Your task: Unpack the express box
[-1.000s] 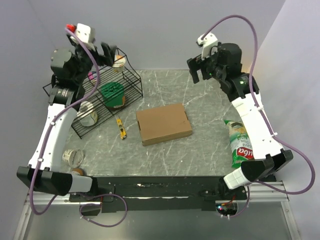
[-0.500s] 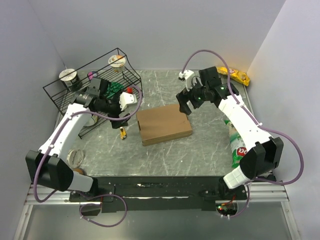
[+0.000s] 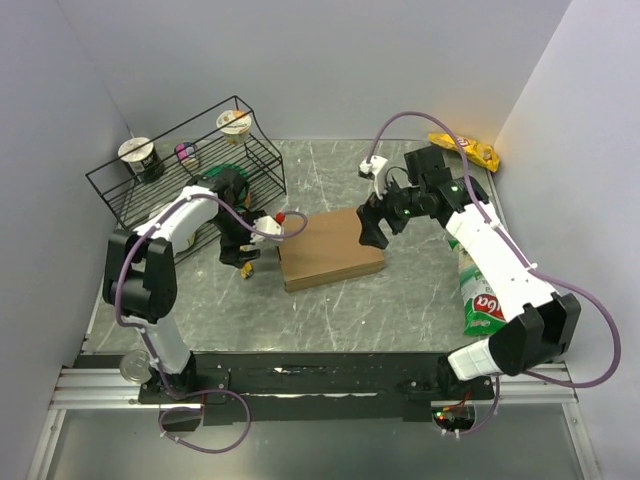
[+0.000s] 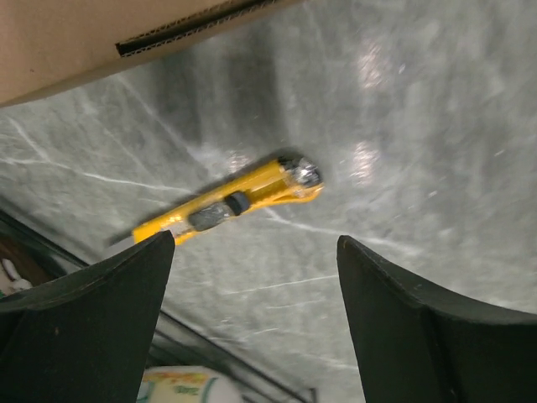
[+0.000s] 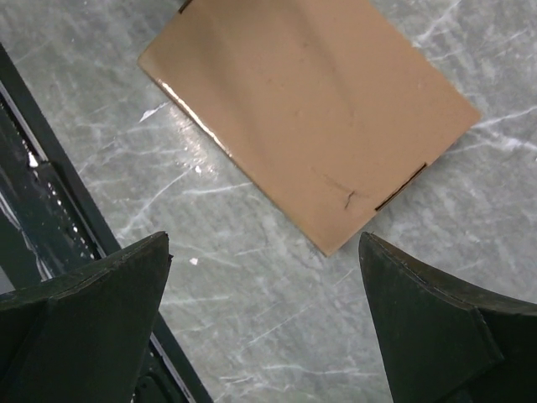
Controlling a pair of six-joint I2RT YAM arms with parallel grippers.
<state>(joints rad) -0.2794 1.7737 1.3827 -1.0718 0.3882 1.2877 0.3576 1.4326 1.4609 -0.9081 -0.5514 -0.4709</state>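
Note:
The express box is a flat plain brown carton lying closed in the middle of the marble table. It also shows in the right wrist view and at the top of the left wrist view. My left gripper is open just left of the box. It hovers over a yellow utility knife that lies on the table beyond its fingertips. My right gripper is open and empty above the box's far right corner. In its wrist view the box lies beyond the jaws.
A black wire rack stands at the back left with cups on it. A green and white snack bag lies at the right edge, and a yellow packet at the back right.
Both arms have swung down from raised poses. My left gripper has come to the knife beside the box, and my right gripper has come to the box's far right corner.

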